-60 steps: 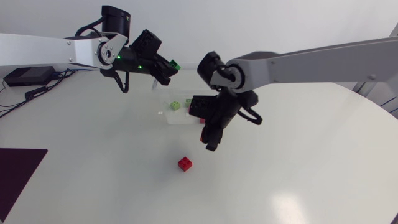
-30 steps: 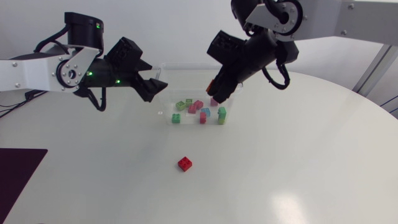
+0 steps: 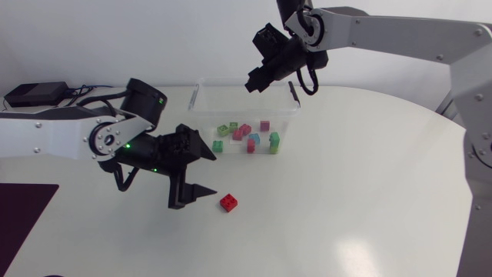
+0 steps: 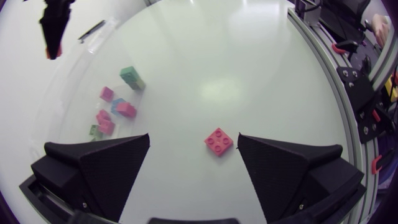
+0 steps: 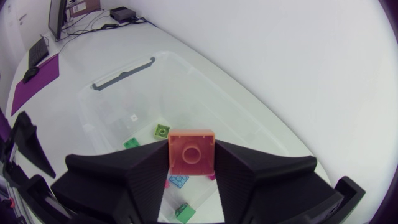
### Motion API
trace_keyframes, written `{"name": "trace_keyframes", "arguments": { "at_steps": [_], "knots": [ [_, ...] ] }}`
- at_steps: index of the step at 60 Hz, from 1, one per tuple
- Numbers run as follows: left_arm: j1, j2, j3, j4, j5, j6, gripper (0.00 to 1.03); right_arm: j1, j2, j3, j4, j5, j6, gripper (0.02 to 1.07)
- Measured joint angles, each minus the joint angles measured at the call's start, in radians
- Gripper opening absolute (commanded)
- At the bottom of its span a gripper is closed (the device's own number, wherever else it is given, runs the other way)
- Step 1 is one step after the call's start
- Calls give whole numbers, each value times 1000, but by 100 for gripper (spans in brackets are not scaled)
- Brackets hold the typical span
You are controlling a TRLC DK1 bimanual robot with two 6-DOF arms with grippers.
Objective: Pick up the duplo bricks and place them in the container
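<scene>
Descent is the news in the head view: the left gripper [image 3: 212, 174], which half a second ago hung beside the container [image 3: 201, 86], has come down towards the table [image 3: 346, 192]. It stands spread wide just beside the red brick [image 3: 228, 202] without touching it. The right gripper [image 3: 257, 80] has drawn back from over the sorted bricks [image 3: 247, 137] to the container's far rim; what it carries is hidden from here. I judge that the left arm's last delivery is done and the final loose piece is next. In the left wrist view the red brick [image 4: 219, 141] lies on the table studs up, between the parted fingers of the left gripper [image 4: 194, 138] and nearer one of them. It is a square four-stud piece, so it has no long axis. It sits turned so that its corners rather than its flat sides face the fingers, and a small wrist turn would probably give a squarer bite. In the right wrist view the right gripper [image 5: 191, 157] is clamped from both sides on a salmon brick [image 5: 191, 148]. The brick's hollow underside faces the camera and its studs point down toward the open container [image 5: 118, 93] beneath. It too looks square, and it seems ready to drop.
</scene>
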Motion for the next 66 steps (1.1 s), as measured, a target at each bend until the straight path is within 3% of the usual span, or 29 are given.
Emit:
{"name": "trace_keyframes", "arguments": {
  "at_steps": [3, 14, 23, 28, 36, 55, 66],
  "knots": [
    [-16, 35, 10, -30, -1, 32, 99, -2, 28, 34, -11, 6, 4, 102],
    [-51, 146, 105, -106, -38, 145, 99, -6, 25, 34, -42, 12, 7, 102],
    [-93, 227, 182, -189, -118, 212, 98, -6, -133, -155, -39, -5, 3, 102],
    [-111, 331, 306, -340, -164, 184, 97, -7, -262, -290, -2, -8, 3, 102],
    [-139, 392, 407, -367, -272, -33, 96, -20, -441, -478, 50, -9, 4, 102],
    [-167, 434, 458, -528, -296, -597, 91, -53, -608, -700, 86, -28, 20, 102],
    [-225, 465, 470, -523, -338, -748, 91, -62, -682, -768, 89, -38, 27, 102]
  ]
}}
